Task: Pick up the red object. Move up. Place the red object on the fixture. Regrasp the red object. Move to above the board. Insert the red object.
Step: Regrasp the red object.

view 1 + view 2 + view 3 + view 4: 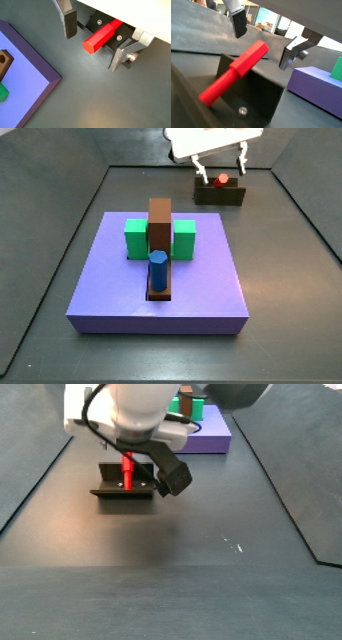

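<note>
A: Red peg (232, 75) sits nearest the lens in a wrist view, leaning tilted in the fixture (254, 102) with its upper end poking up past the wall

B: And the gripper (93, 44)?

A: It hangs just above the peg, jaws spread wide, one silver finger (69, 24) on each side and neither pad touching. It has hold of nothing

B: So which step is this?

A: My guess: the peg has been set on the fixture and the regrasp is still to come. The next move calls for backing the open jaws up and away from the raised end, without knocking the peg off its lean

B: Where is all this on the floor?

A: In a side view the fixture (218, 194) stands at about 1 o'clock from the board (201, 298), close to the far wall of the enclosure, well apart from the green blocks (136, 238), brown bar (160, 228) and blue peg (158, 270)

B: Room to work?

A: Bare grey floor (201, 574) lies open around the fixture (123, 492), though the board's corner (53, 77) comes near in a wrist view. Straight up looks the safest way out
</note>
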